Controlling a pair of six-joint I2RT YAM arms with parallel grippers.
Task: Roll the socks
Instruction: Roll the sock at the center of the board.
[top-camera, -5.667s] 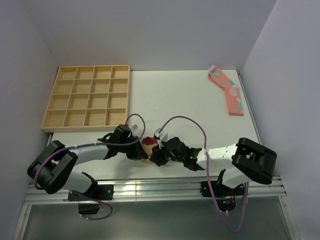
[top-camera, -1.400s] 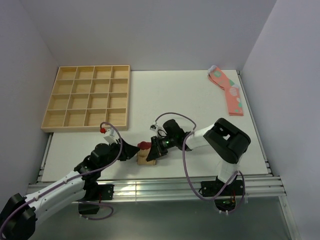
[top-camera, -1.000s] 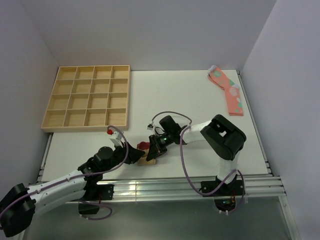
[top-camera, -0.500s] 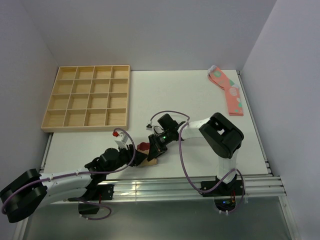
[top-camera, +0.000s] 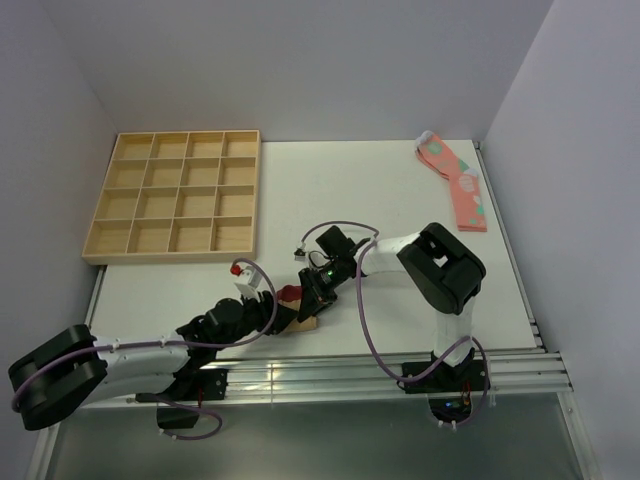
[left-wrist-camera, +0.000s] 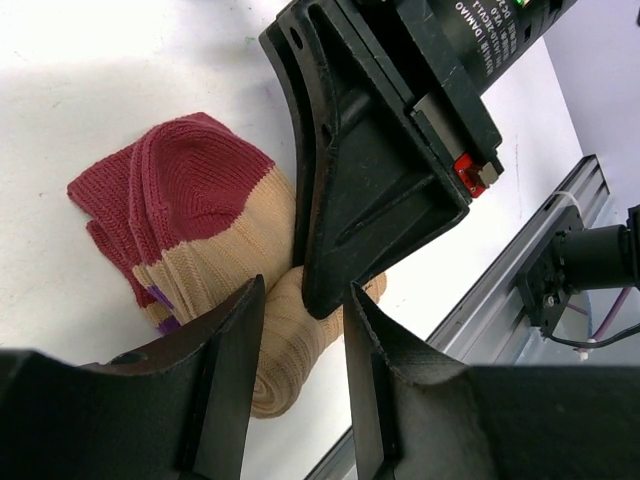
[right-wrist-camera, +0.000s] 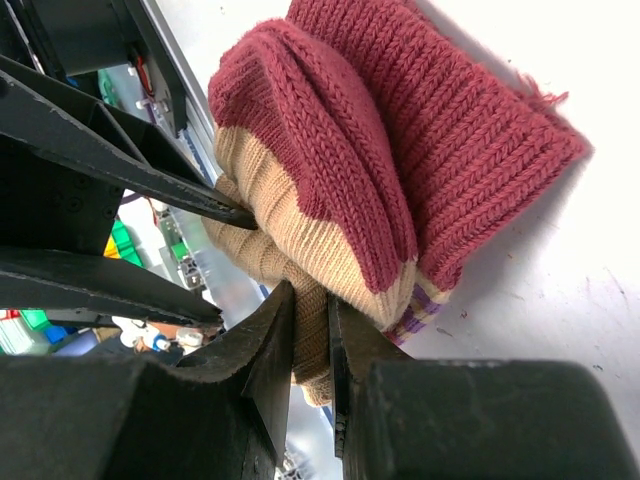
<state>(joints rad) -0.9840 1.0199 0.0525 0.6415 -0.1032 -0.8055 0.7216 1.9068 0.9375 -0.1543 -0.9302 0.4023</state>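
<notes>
Socks (top-camera: 289, 293) are sitting as a half-made bundle at the near edge of the table (top-camera: 400, 200), a little left of centre, wedged between the two arms. The right gripper (right-wrist-camera: 310, 335), reaching in from the far right, is pinching a fold of the tan knit between nearly closed jaws, just under the dark red cuff layers. The left gripper (left-wrist-camera: 297, 320), coming in from the near left, is straddling the tan rolled end with its jaws partly apart. One finger of the right gripper is sitting in that same gap, and I cannot tell whether the left jaws are pressing on the knit or merely flanking it.

The bundle is lying with its red end towards the far left and its tan rolled end towards the near side. The roll is therefore pointing into the left gripper's gap while the right gripper is crossing it from the side. Both tools are at the cloth, but only the right one is plainly holding it. By my judgement, the coming turn is depending on the left jaws taking the tan end without catching the right finger.
</notes>
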